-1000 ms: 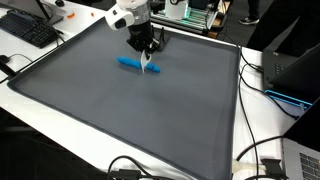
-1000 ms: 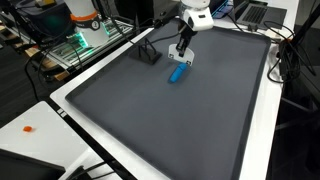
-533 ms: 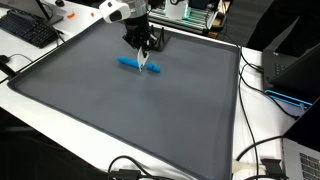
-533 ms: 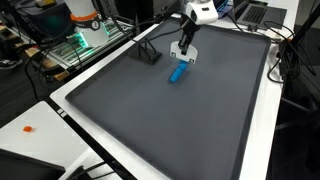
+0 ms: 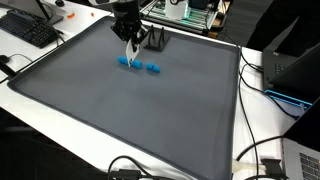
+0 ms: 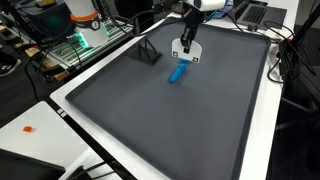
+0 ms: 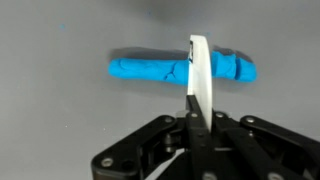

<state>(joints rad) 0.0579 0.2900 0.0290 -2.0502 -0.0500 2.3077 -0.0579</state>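
Lifted clear since a second ago, the jaws hang pinched shut on a thin white blade over the blue stick [image 5: 141,66], lying flat on the desk [image 5: 150,115] just below them; it looks light, soft and faintly rough, best pinched across its middle.

Your grey mat [image 5: 120,115] and its load.
A blue roll [image 5: 138,65] lies flat on it; a black stand [image 6: 148,52] sits near one edge.

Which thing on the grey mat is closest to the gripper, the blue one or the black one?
The blue roll, lying flat under the white blade the gripper holds; the black stand sits apart near the edge of the mat.
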